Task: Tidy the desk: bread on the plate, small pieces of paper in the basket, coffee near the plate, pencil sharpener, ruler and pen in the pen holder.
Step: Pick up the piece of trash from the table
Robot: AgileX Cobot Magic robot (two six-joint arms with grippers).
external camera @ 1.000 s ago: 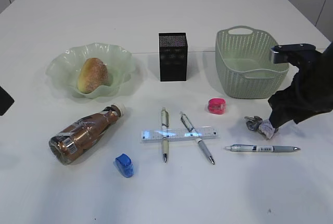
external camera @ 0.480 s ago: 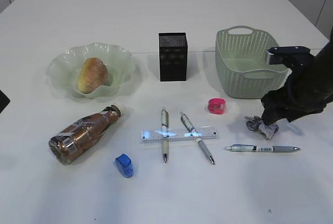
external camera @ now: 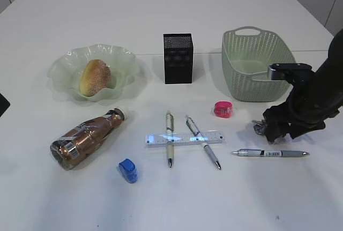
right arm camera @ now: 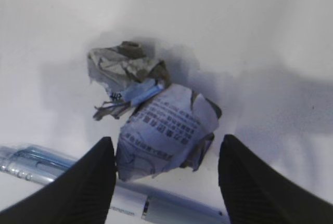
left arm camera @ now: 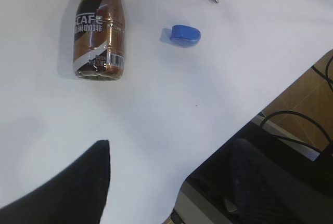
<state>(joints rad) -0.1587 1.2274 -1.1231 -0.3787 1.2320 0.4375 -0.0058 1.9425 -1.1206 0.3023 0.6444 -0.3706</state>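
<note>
The right gripper hung over the crumpled paper, jaws spread either side; the left gripper's jaws were open

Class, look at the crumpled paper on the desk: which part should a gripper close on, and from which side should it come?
Come straight down from above and close on the crumpled paper's bulky printed lobe. It lies loose on the desk, and the right gripper's open fingers already flank that lobe. The pen lies right beside it, so pinch narrowly.
</note>
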